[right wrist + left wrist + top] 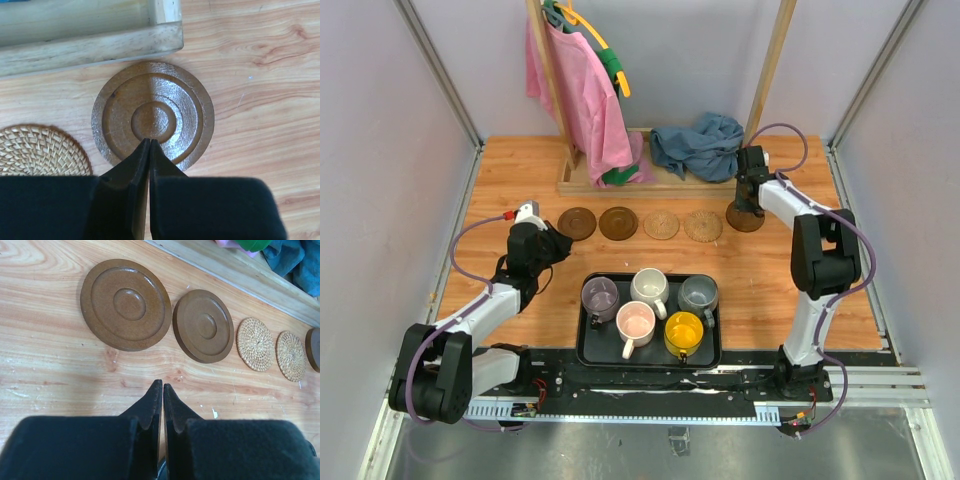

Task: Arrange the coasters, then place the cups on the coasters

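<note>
Pale grey walls close in a wooden worktop [500,180], with a timber rack [620,182] across the back carrying a pink garment [582,95] and a crumpled blue cloth [698,145].

Five coasters lie in a row in front of the rack. From the left they are a dark brown coaster [123,304], a second dark coaster [203,325], a woven tan coaster [255,344], a second woven coaster [291,355] and a third dark coaster [152,115]. The first four are evenly spaced in a straight line. The last one sits a little further back, just beside the rack's base rail [90,45], so the line looks not quite finished.

The right jaws are pressed together with nothing between them. Their tips lie over the near part of that last dark coaster, though whether they press on it I cannot tell. The left jaws are likewise closed and empty, over bare wood near the left end of the row.

None of the cups is placed. The purple-grey cup [600,297], white cup [649,288], grey-blue cup [698,293], pink cup [635,323] and yellow cup [683,333] all stand in the black tray [588,345] at the near edge, well apart from the coasters.

I judge the arranging almost done, perhaps one nudge short, with the whole cup-placing half left.
</note>
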{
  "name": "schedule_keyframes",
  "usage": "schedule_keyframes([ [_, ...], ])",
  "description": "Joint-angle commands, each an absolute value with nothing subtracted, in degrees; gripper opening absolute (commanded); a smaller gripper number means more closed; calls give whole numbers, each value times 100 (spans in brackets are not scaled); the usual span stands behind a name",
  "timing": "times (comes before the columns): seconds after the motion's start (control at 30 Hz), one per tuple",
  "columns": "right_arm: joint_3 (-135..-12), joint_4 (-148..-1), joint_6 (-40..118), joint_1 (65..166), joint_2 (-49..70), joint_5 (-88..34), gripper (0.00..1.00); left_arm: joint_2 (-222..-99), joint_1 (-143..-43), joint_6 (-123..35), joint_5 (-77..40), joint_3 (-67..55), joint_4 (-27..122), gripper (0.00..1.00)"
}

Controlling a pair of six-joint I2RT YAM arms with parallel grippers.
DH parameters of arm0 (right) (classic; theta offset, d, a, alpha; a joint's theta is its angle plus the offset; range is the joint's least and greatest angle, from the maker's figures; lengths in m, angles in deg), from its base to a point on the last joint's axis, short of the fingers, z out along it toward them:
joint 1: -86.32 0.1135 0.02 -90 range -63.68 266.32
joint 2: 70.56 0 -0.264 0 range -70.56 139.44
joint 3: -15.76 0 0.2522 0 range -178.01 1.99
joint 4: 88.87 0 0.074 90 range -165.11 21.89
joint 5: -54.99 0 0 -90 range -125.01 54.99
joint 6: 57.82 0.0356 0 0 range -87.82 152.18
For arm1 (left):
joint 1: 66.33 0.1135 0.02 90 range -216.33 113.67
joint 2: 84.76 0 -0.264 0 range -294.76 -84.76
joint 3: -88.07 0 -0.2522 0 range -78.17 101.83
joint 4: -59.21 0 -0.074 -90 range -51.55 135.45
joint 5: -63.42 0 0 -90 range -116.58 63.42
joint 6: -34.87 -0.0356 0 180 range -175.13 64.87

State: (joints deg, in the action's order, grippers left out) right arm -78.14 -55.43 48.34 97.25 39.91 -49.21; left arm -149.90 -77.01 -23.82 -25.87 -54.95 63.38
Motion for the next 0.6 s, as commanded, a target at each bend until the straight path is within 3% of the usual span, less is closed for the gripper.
schedule_keyframes([
  [0.0, -8043, -5447, 4966, 9537, 4252, -4709, 3, -14979, -7685, -2420, -2531, -5514, 6532, 7],
  [0.57, -7440, -5570, 5228, 9447, 4371, -4393, 1, -14989, -7687, -2437, -2557, -5444, 6506, 8],
])
